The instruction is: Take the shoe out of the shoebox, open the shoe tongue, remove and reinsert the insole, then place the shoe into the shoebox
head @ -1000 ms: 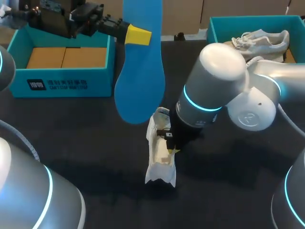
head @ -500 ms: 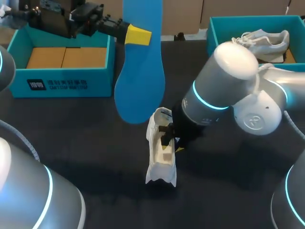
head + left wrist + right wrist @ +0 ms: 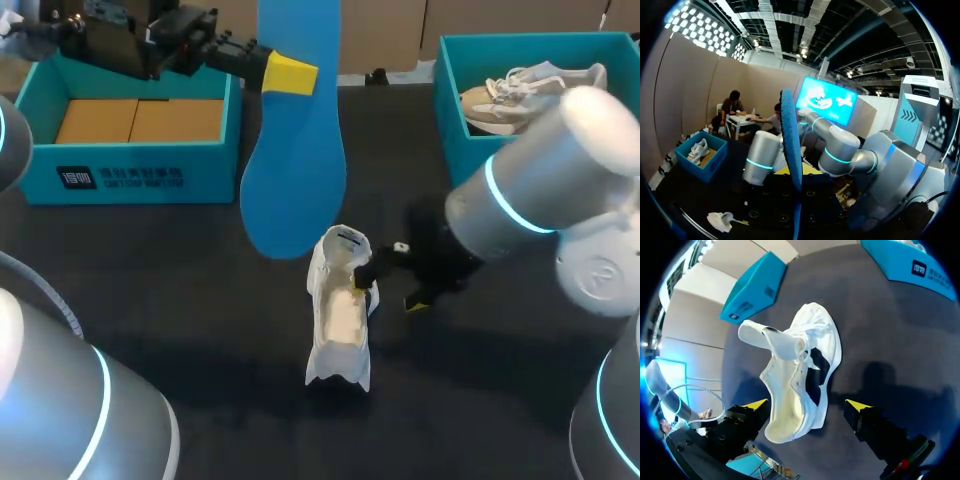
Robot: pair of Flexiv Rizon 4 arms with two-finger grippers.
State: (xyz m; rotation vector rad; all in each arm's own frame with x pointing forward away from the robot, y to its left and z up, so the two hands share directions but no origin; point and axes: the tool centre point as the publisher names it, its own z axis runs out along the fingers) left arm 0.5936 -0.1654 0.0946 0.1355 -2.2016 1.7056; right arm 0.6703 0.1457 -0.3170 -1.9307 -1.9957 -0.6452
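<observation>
The right arm [image 3: 545, 195] has swung out toward 3 o'clock. Its claw [image 3: 806, 405] has pulled back from over the shoe's opening to the shoe's 3 o'clock side, and the swing has uncovered more of the second shoe in the far box. The left arm, the insole and the shoe lie as they did.

Nearest, the white shoe [image 3: 338, 320] sits at the middle of the dark surface [image 3: 180, 300], outside either box, with its tongue [image 3: 771, 340] lifted up and folded back. The right claw stands wide around one end of the shoe. One yellow tip is just beside the shoe's edge and the other is apart from the sole, so it grips nothing.

Farther off, at the shoe's 11 o'clock, the blue insole [image 3: 295, 170] hangs upright above the surface, pinched in the left claw [image 3: 285, 75], which reaches in from 9 o'clock.

Farthest, a teal shoebox [image 3: 130, 180] lies at 10 o'clock. A second teal box [image 3: 450, 110] at 2 o'clock holds the second shoe [image 3: 530, 90].
</observation>
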